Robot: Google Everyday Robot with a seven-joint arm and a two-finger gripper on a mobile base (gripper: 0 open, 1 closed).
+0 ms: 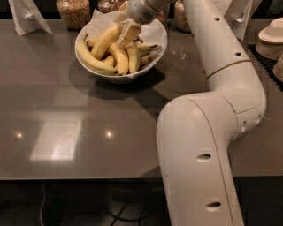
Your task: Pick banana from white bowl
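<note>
The white bowl (118, 78) stands at the back of the dark table and holds several bananas on white paper. The banana (104, 42), long, thick and golden yellow, lies slanted across the others, with its upper end toward the bowl's back. My gripper (127, 32) reaches down into the bowl from above, right at that upper end and over the shorter bananas (132, 57) in the middle. It hides part of the pile. Whether it touches the banana cannot be told.
Jars of grain (74, 11) stand behind the bowl. A white paper holder (26, 15) is at the back left. A stack of pale dishes (270, 37) is at the right edge. My own arm (208, 132) fills the right half. The table's front edge (79, 177) is near.
</note>
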